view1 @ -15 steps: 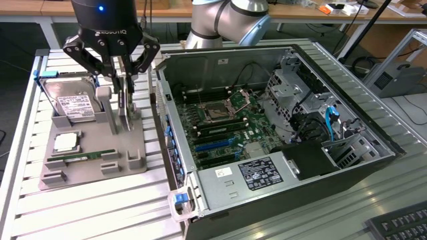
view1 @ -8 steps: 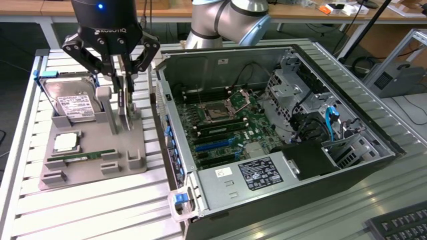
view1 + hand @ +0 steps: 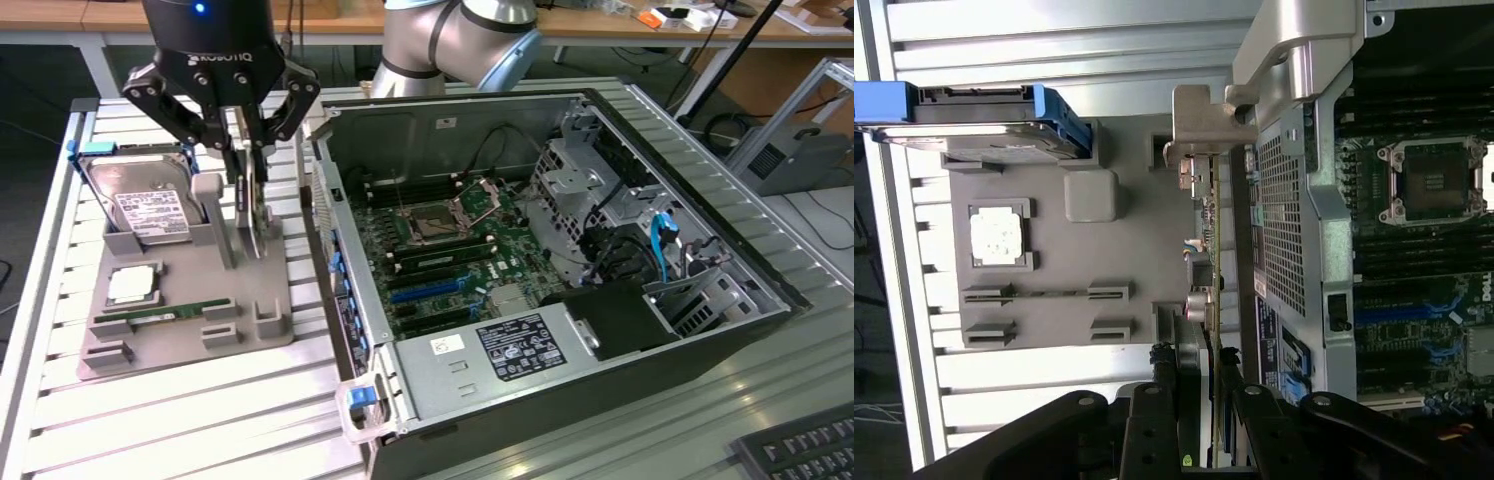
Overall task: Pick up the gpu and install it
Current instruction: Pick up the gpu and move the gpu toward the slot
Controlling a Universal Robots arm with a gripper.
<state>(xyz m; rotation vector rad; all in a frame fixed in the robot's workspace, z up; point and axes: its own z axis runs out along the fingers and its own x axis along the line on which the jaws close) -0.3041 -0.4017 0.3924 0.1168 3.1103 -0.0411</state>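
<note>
Four items are on or above the grey moulded tray [image 3: 200,268] at the exterior view's left, on the slatted aluminium table [image 3: 200,420].

Item one: boxy silver hard drive [image 3: 150,208] with a white label, in a blue frame, propped at the tray's far end.

Item two: small square silver processor chip [image 3: 131,285], flat in its recess.

Item three: narrow green memory stick [image 3: 160,314], lying in its slot just beside the chip.

Item four: the gpu [image 3: 250,222], a thin flat circuit card, held on edge beside the hard drive with its lower edge clear of the tray.

My black gripper [image 3: 248,155] hangs directly over that card, one finger on each side of its upper edge. In the wrist view the gpu [image 3: 1212,300] runs edge-on between my fingers [image 3: 1154,420] toward its silver metal end bracket [image 3: 1204,125]. The fingers flank it closely and clamp it.

Just beside the tray, toward the exterior view's right, a dark tower computer case [image 3: 747,310] lies open side up. Noted inside:
- green motherboard [image 3: 427,275]
- square processor socket [image 3: 434,222]
- silver power supply box [image 3: 487,360] at the near end
- blue cables [image 3: 663,245]

Black keyboard [image 3: 801,450] at the near right corner.
</note>
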